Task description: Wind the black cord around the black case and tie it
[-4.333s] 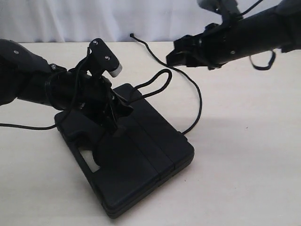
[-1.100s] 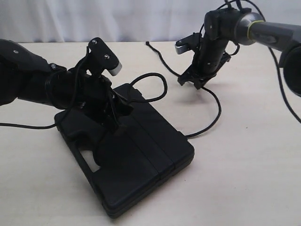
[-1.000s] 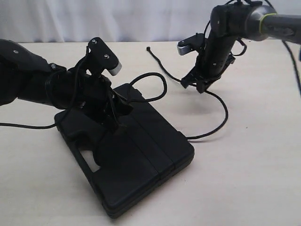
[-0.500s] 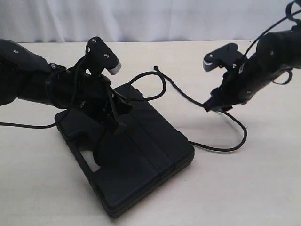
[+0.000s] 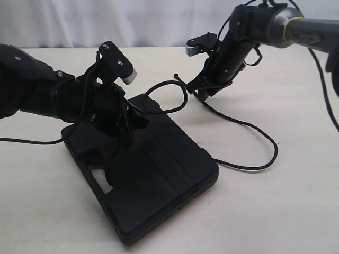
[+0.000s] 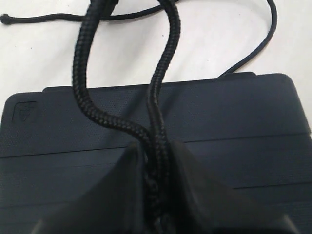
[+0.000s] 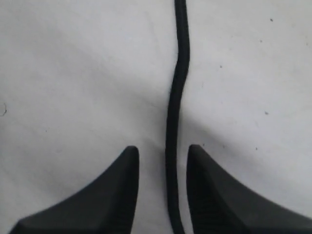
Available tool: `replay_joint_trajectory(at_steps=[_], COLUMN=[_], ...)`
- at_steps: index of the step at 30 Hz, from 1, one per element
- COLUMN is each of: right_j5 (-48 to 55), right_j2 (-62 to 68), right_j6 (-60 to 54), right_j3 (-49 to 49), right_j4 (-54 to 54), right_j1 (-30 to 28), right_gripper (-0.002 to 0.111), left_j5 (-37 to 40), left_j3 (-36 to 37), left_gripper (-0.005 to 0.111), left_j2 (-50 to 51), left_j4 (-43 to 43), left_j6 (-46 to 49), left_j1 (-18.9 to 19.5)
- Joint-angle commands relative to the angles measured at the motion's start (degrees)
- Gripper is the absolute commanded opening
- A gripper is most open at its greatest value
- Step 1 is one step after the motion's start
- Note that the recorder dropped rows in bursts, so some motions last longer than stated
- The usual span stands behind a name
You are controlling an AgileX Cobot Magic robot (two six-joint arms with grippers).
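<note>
Where your right gripper (image 7: 163, 151) hovers over the table (image 7: 73, 73), jaws narrowly parted, the black cord (image 7: 174, 107) runs between them; left gripper (image 6: 155, 153) pinches two strands above the black case (image 6: 219, 112).

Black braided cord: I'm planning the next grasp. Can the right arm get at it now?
Likely yes: the thin black braided cord lies between the right arm's open fingers, with nothing covering it.

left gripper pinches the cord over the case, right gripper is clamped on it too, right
No, the right gripper is open: the right wrist view shows the cord passing loose between its fingers. The left gripper does pinch the cord over the case.
</note>
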Motion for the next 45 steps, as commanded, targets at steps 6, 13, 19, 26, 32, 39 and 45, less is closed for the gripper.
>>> replay_joint_trajectory(at_steps=[6,13,19,26,32,39,45], right_j5=[-0.83,3.17,1.83,-8.84,-7.54,-3.2,0.89], right_j2=[3.92,2.24,-7.34,-18.36,-13.95,-2.46,4.88], right_j6=[8.68,8.98,-0.54,-7.64,-2.9,7.57,8.07], right_j3=[-2.63,-2.48,4.64,22.75,19.35,5.12,-3.82], right_j4=[-9.62,-9.89,-0.58,5.02,1.08,-7.26,-8.29], right_j1=[3.4,2.01,-3.09,-5.83,-2.23,1.2,1.05], right_gripper=[0.028,0.004,0.004,0.005,0.033,0.043,0.039], left_j5=[0.2,1.36,1.78,2.34,5.42,5.68,5.45], left_j3=[-0.59,-0.59,-0.59,-0.59,-0.59,-0.59,-0.59], left_gripper=[0.0,0.0,0.0,0.0,0.0,0.0,0.0], left_j2=[-0.21,-0.21,-1.12,-2.96,-2.96,-2.96,-2.96], left_j4=[-0.95,-0.95,-1.61,-3.46,-3.87,-3.87,-3.87], left_j6=[-0.08,-0.34,-1.84,-1.84,-1.96,-1.96,-1.96], left_j1=[-0.46,-0.46,-0.46,-0.46,-0.46,-0.46,-0.46])
